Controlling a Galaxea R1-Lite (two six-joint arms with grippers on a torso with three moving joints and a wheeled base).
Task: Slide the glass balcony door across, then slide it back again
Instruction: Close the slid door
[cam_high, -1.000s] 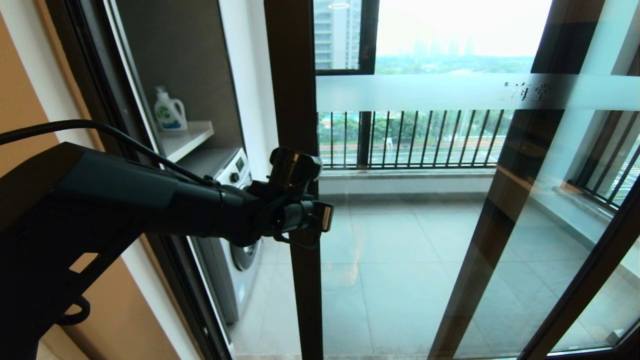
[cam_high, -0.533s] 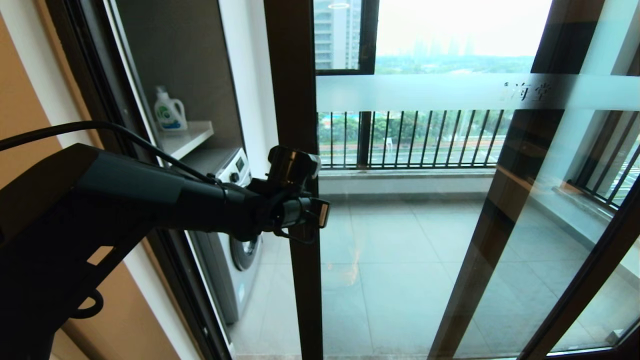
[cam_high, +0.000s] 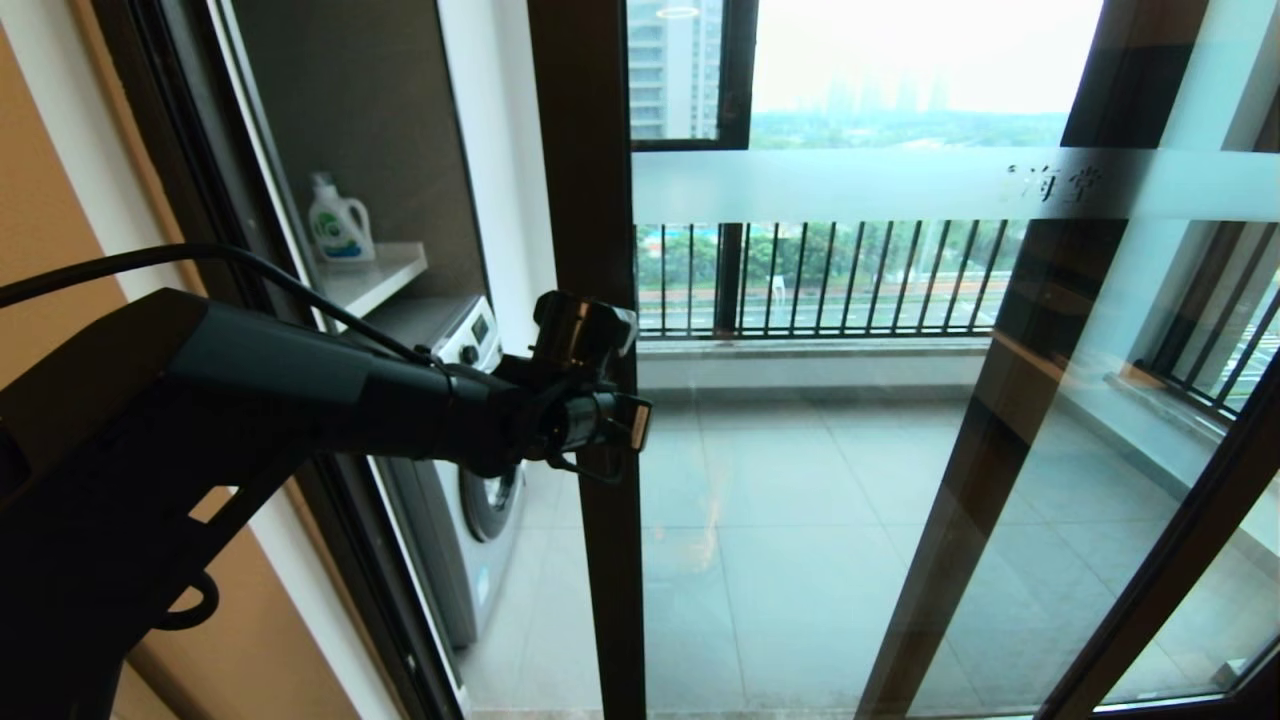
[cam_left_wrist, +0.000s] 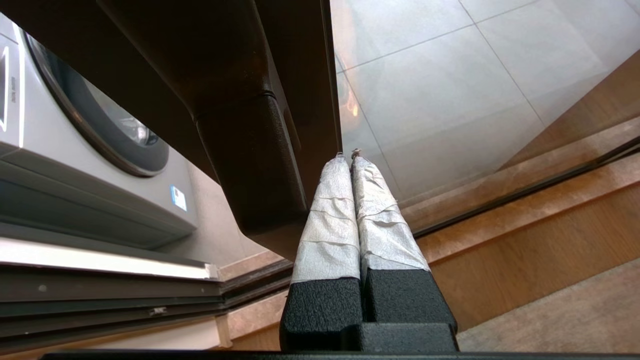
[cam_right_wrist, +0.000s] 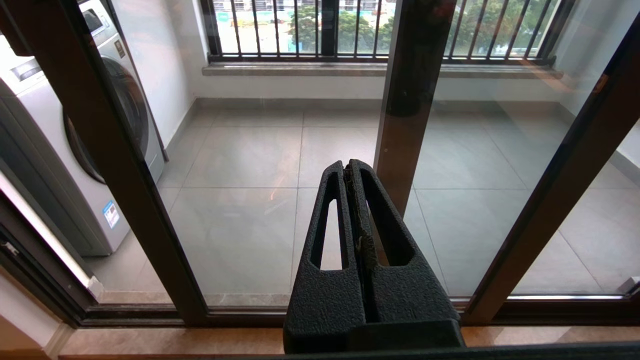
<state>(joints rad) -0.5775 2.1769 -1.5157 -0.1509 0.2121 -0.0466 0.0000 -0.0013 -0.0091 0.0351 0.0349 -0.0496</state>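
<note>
A: Door position?

B: The door (cam_high: 900, 400) fills the centre and right of the head view. Its dark brown left stile stands just right of the washer (cam_high: 470, 480). The frosted band with two characters crosses the glass high up. An open gap shows left of the stile, with a shelf and a detergent bottle (cam_high: 338, 222) behind it.

A: Left gripper?

B: The left gripper (cam_left_wrist: 348, 156) is at the stile at about mid-height, reached in from the left. In the wrist view its two taped fingers (cam_left_wrist: 330, 210) are pressed together with nothing between them, tips just beside the stile's glass-side edge, next to the dark handle block (cam_left_wrist: 250, 165). Contact with the frame: cannot tell.

A: Right gripper?

B: The right gripper (cam_right_wrist: 348, 167) shows only in its own wrist view, held back from the glass, pointed at the balcony floor (cam_right_wrist: 250, 165). Its fingers are closed flat on each other, empty.
</note>
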